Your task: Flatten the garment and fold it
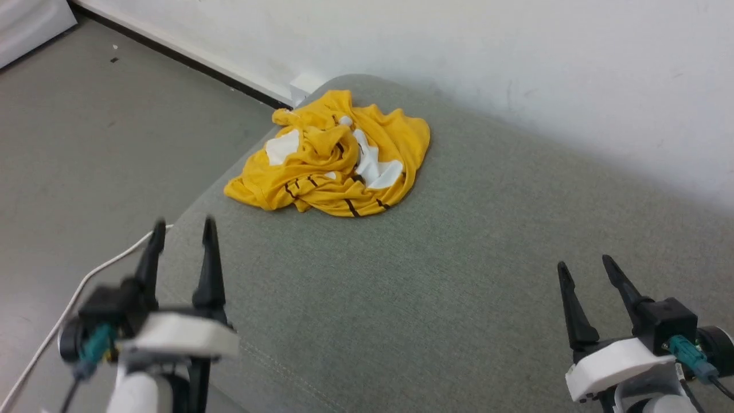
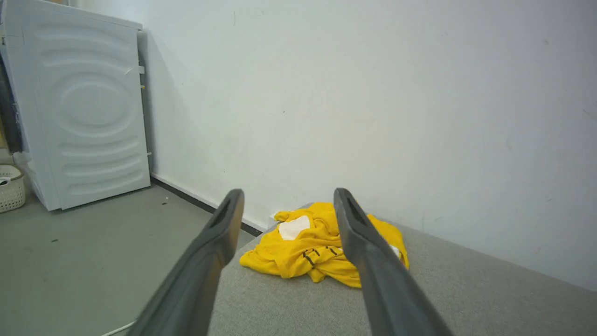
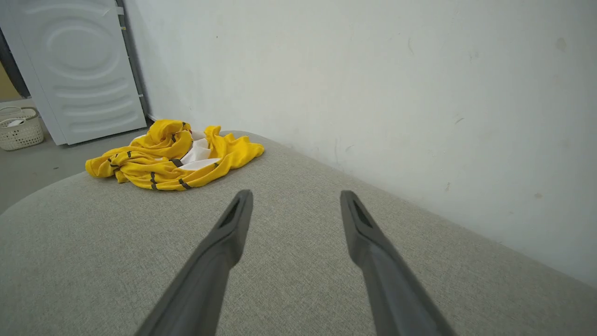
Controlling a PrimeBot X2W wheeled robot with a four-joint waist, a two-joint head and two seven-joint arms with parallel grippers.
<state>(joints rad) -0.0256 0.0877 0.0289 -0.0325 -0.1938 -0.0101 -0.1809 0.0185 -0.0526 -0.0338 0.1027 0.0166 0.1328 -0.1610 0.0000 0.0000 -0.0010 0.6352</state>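
- Finds the garment bunched in a rumpled yellow heap on the grey upholstered surface, at its far left end and close to the rounded edge.
- Shows white patches and short black stripes among the folds. The print is too crumpled to read and is perhaps part of a face.
- Sets the heap near the white wall, with neither sleeves nor hem laid out flat.
- Has the left gripper at the lower left of the head view, blurred, above the near left edge of the surface. Its long dark fingers stand spread wide with nothing between them.
- Has the right gripper at the lower right, above the upholstery, its fingers likewise wide apart and empty.
- Leaves both grippers well apart from the garment, touching no cloth.
- Frames the heap between the two fingers in the left wrist view, with one finger crossing in front of the heap's edge.
- Puts the heap up and to the left of the fingers in the right wrist view, with bare grey fabric in between.
- Takes in a white cable trailing over the grey floor left of the surface.
- Takes in a white appliance with a ribbed panel, standing by the wall, and a pale woven basket beside it.
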